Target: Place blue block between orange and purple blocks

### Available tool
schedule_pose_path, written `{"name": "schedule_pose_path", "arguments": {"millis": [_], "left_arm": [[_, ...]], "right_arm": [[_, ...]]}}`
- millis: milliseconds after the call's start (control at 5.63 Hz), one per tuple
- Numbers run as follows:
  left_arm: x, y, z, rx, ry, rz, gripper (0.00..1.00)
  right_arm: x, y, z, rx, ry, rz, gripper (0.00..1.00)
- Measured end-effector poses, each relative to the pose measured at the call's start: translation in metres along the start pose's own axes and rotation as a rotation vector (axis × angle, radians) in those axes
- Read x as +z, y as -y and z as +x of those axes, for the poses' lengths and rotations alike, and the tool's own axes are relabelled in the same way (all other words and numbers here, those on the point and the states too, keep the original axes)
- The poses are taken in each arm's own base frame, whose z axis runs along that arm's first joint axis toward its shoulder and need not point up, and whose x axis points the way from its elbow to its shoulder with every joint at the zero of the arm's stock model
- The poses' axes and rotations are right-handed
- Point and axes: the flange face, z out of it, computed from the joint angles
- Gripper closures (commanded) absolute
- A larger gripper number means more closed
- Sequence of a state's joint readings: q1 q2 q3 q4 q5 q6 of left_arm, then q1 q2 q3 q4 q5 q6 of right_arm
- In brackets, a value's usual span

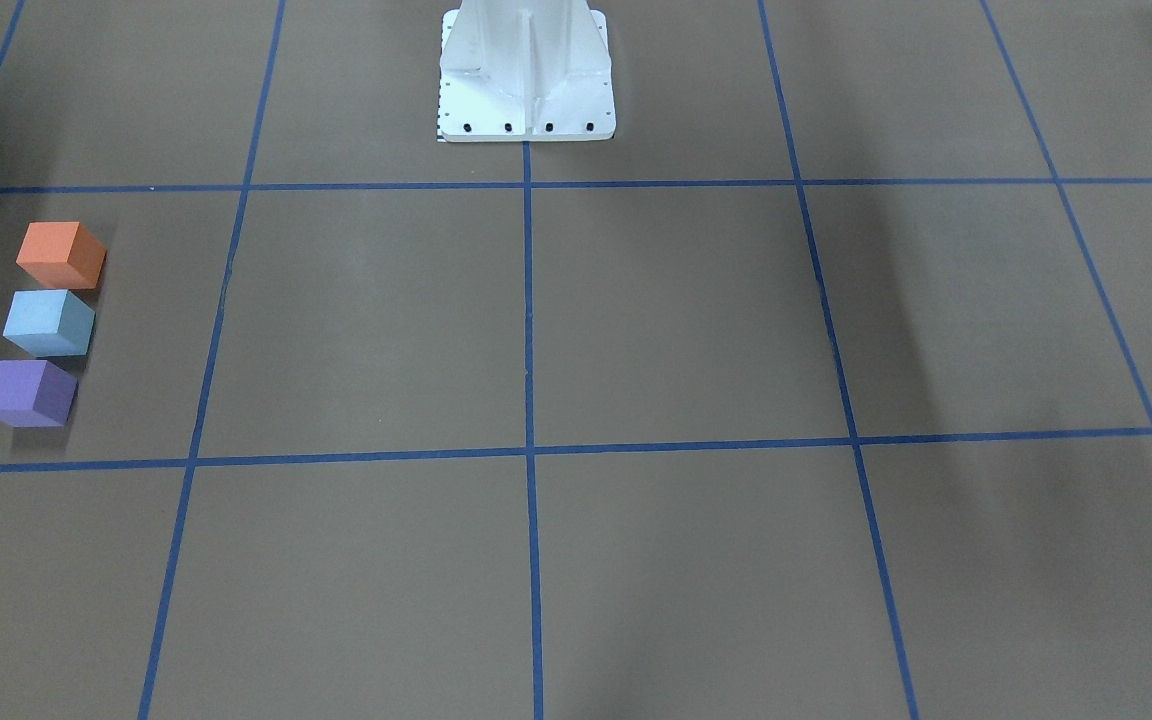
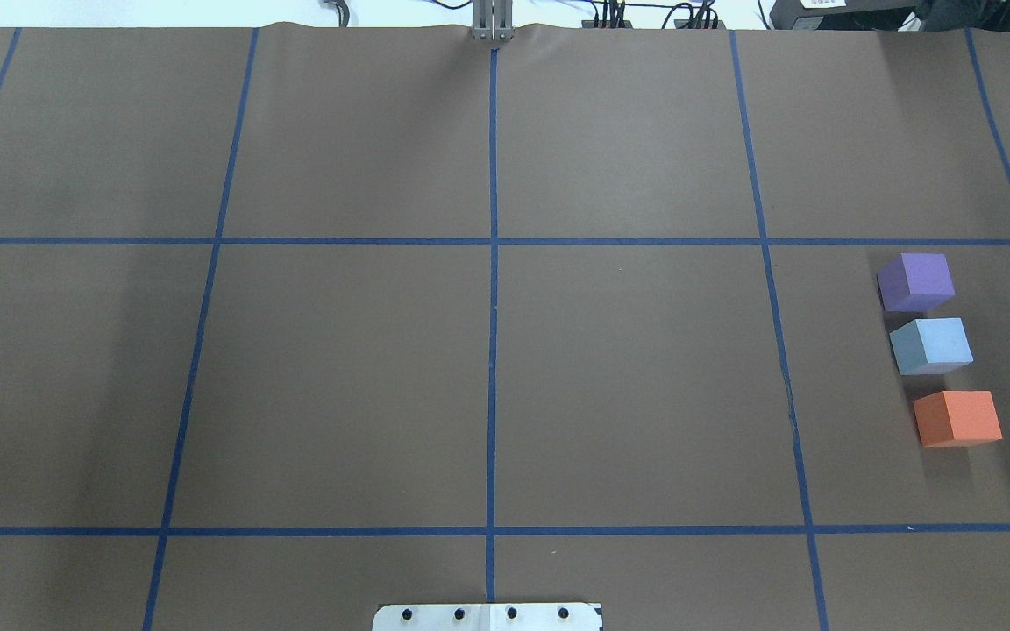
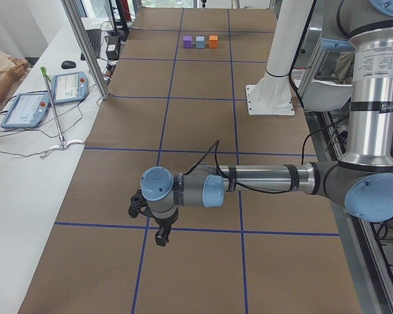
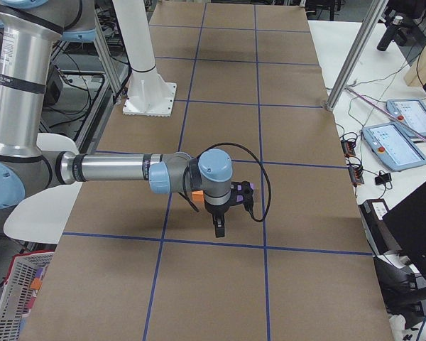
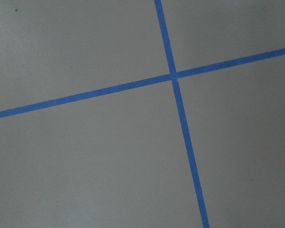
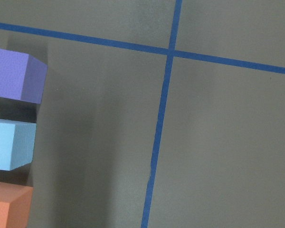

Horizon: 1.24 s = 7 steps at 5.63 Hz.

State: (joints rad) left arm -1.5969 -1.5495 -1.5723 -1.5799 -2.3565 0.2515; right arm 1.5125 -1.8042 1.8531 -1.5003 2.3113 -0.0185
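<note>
The orange block (image 1: pixel 61 255), the blue block (image 1: pixel 49 322) and the purple block (image 1: pixel 28 392) stand in a short row on the brown table, the blue one in the middle with small gaps on both sides. The row shows at the right in the overhead view: purple (image 2: pixel 915 281), blue (image 2: pixel 931 345), orange (image 2: pixel 957 418). The right wrist view shows their edges, with blue (image 6: pixel 12 145) between the other two. My right gripper (image 4: pixel 219 229) hangs above the row and touches nothing; I cannot tell its state. My left gripper (image 3: pixel 158 235) hovers far away over the table; I cannot tell its state.
The white robot pedestal (image 1: pixel 526 90) stands at the table's middle on the robot side. Blue tape lines (image 2: pixel 493 350) divide the brown surface into squares. Tablets (image 3: pixel 26 108) and cables lie on the white side bench, beside a metal post (image 3: pixel 85 46).
</note>
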Motion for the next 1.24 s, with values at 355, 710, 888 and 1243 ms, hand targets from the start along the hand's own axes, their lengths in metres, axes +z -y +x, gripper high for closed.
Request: {"name": "schedule_pose_path", "arguments": {"millis": [355, 710, 888, 1243], "left_arm": [[-0.0021, -0.0007, 0.0023, 0.005, 0.002, 0.005, 0.00], [-0.0036, -0.0003, 0.0038, 0.008, 0.002, 0.008, 0.00], [-0.0040, 0.0001, 0.0043, 0.009, 0.001, 0.009, 0.00], [-0.0050, 0.0013, 0.0059, 0.013, 0.002, 0.011, 0.00]], "right_arm": [[-0.0005, 0.0009, -0.0005, -0.002, 0.000, 0.002, 0.00], [-0.0007, 0.0010, -0.0006, -0.002, 0.000, 0.003, 0.00], [-0.0004, 0.0010, -0.0003, -0.002, -0.001, 0.002, 0.00], [0.0000, 0.0008, 0.0000, -0.001, 0.000, 0.001, 0.00]]}}
